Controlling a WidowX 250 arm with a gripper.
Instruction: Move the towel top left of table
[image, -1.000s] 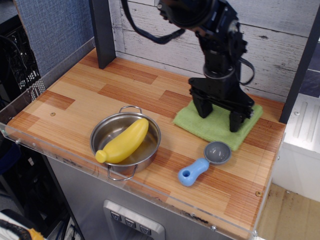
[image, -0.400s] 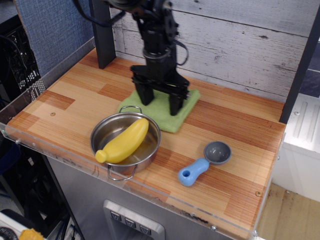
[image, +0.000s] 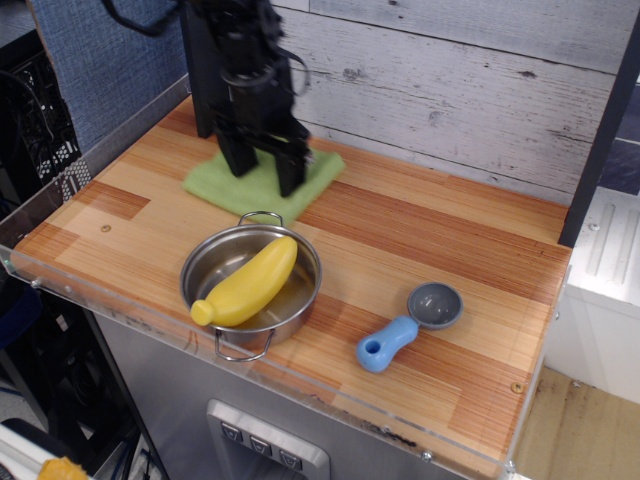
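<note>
Now: my gripper is down on the towel, fingers spread apart, both tips pressing into the cloth. Towel lies flat toward the table's back-left, just behind the steel pot holding a yellow squash. Blue scoop well apart, front right.

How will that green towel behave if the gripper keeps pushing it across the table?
The towel looks soft and folded, so it would probably slide but may bunch or unfold. The gripper presses down on it with spread fingers, likely helping it drag flat. The wood table looks smooth, suggesting little resistance.
</note>
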